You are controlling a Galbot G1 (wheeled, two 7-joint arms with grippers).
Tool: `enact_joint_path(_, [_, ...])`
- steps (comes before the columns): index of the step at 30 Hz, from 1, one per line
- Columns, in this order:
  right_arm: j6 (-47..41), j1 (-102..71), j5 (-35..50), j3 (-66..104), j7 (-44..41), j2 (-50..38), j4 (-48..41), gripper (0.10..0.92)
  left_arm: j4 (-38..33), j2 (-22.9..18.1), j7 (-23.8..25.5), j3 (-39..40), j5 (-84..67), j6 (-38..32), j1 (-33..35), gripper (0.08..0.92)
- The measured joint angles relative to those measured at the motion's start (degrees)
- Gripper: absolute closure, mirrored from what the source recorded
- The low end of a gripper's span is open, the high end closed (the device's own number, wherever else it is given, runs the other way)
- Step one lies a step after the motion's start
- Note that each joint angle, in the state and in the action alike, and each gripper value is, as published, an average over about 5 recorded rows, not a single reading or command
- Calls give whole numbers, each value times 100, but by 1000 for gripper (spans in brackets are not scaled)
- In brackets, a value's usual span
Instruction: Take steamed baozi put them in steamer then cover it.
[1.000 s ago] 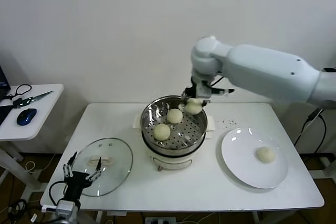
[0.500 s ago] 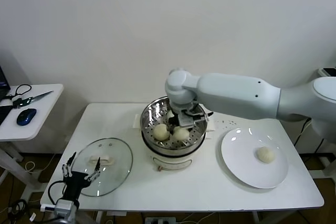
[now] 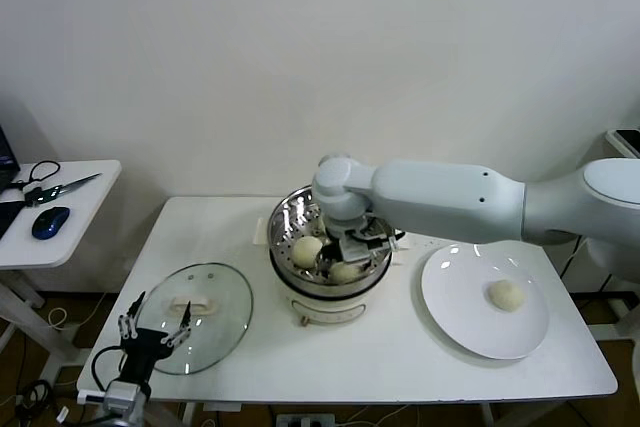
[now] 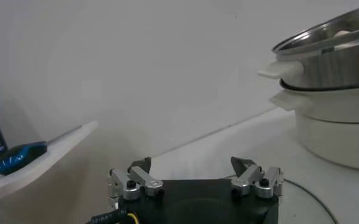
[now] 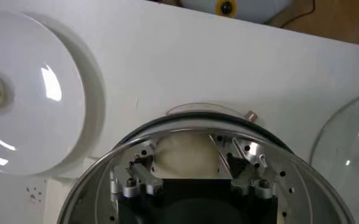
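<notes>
Right gripper (image 5: 191, 159) fingers (image 5: 144, 173) spread, flanking baozi (image 5: 186, 156), inside steamer (image 5: 325, 176)

I'm looking at a lab-style test room, not a real kitchen: a bare white wall (image 3: 200, 57) fills the upper frame, a plain white table (image 3: 400, 347) sits centre, and at far left a side desk (image 3: 60, 217) holds scissors (image 3: 60, 187) and a blue mouse (image 3: 50, 222), cables (image 3: 45, 322) trailing below.

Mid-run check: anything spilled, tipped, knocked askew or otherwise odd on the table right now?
Nothing stands out. The steamer sits level on its base, with baozi inside and the right end effector down in the basket. One baozi waits on the white plate. The cover lies flat on the table by the left end effector.
</notes>
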Motion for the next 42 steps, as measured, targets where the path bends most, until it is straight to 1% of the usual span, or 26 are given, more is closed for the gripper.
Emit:
enact_joint_path(7, [-22,71,-18,217,118,-159,-107,202,-13,41,0,13,6,13,3,177])
enact_joint_path(13, [-359,371,232,265,363,-523,-268,203,-20,34,-1,33,47,12,28,177])
enact_joint_path(17, [-915,687,690,89,652,-901,-314,203,-46,36,-1,59,71,15,41,177])
enact_joint_path(24, [-2371,1021,1773,-214,961,-1737,-330,203,-87,48,-2,136,131,45,3,177])
enact_joint_path(28, [-3106,897,2196,-193,1015,-2339,-297,203,-98,37,3,161,158,36,6,177])
enact_joint_path(32, [-3620,487,2374,46,1020,-2945,-297,203,-107,35,5,155,163,27,20,177])
enact_joint_path(36, [-3950,-60,2400,365,1002,-3466,-353,203,-99,38,11,145,161,24,19,177])
enact_joint_path(42, [-4211,-809,2303,763,951,-3890,-566,203,-91,32,16,143,159,23,12,177])
